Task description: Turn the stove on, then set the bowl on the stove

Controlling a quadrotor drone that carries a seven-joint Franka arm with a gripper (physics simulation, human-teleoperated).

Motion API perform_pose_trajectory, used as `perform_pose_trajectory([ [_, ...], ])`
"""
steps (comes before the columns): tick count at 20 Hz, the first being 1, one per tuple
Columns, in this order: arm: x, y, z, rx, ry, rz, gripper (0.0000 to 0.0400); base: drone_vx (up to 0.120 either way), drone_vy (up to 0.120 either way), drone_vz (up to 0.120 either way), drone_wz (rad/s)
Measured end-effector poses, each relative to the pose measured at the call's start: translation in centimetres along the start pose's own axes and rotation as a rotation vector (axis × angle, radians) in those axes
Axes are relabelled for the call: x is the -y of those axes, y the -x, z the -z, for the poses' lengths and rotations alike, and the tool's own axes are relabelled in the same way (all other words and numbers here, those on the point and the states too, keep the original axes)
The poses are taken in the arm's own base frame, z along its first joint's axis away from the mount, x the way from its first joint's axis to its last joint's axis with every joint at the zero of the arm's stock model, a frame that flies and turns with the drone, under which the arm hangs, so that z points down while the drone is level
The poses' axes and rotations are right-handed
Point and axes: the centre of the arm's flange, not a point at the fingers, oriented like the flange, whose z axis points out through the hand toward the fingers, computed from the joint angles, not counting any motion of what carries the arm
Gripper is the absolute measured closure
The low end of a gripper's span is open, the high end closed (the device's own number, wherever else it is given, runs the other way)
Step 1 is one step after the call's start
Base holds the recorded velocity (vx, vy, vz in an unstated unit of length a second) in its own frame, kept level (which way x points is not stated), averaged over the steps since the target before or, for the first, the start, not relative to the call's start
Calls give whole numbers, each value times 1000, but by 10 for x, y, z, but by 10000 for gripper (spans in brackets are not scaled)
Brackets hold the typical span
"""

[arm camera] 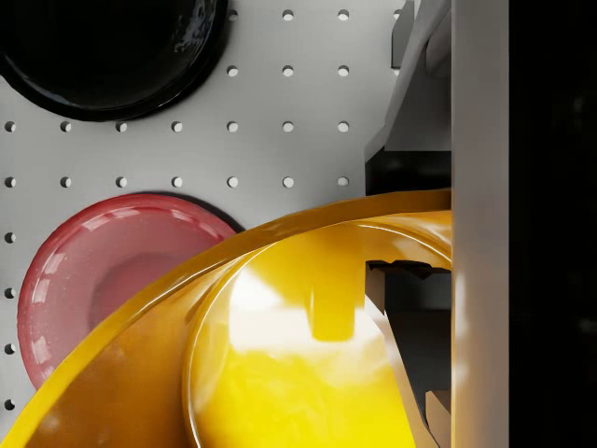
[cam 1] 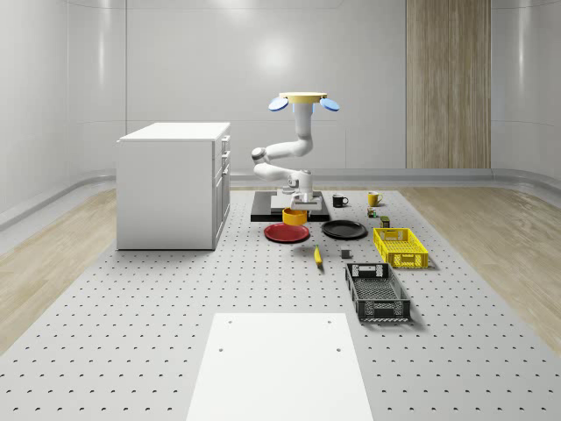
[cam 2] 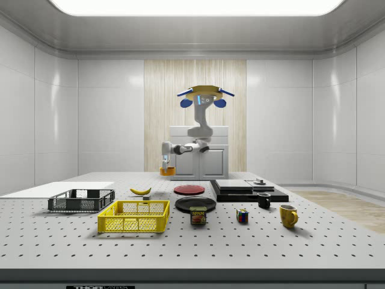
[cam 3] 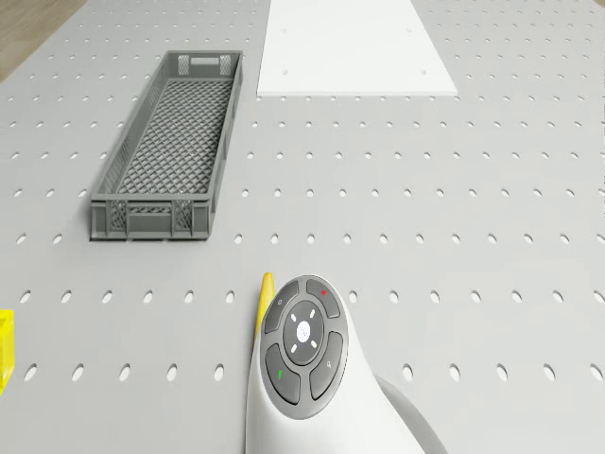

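The drone (cam 1: 303, 101) hovers above the black stove's front edge, also seen as the drone (cam 2: 203, 96) high over the table in the side view. Its arm bends down to the gripper (cam 1: 298, 208), which is shut on the rim of the orange-yellow bowl (cam 1: 294, 216). The bowl (cam 2: 167, 171) hangs in the air, clear of the table, well in front of the stove and just in front of the red plate (cam 1: 287, 232). In the wrist view the bowl (arm camera: 280, 355) is close up, with the red plate (arm camera: 103, 271) partly behind it. The flat stove (cam 2: 246, 189) carries a small knob (cam 2: 260, 181).
A black plate (cam 1: 344, 230) lies beside the red one. A yellow crate (cam 1: 400, 246), a grey crate (cam 1: 377, 292) and a banana (cam 1: 317, 255) lie nearer the front. A white cabinet (cam 1: 171, 184) stands left of the stove. Two mugs (cam 1: 340, 201) stand behind, and a white sheet (cam 1: 276, 368) lies in front.
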Motion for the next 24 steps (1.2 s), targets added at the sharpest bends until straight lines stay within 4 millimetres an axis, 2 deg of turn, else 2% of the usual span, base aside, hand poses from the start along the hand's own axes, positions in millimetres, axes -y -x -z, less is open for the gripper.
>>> perform_pose_trajectory([
  [7,0,0,0,0,0,0,300,-120,-23,0,0],
  [9,0,0,0,0,0,0,300,-120,-100,0,0],
  [24,0,0,0,0,0,0,300,-120,0,0,0],
])
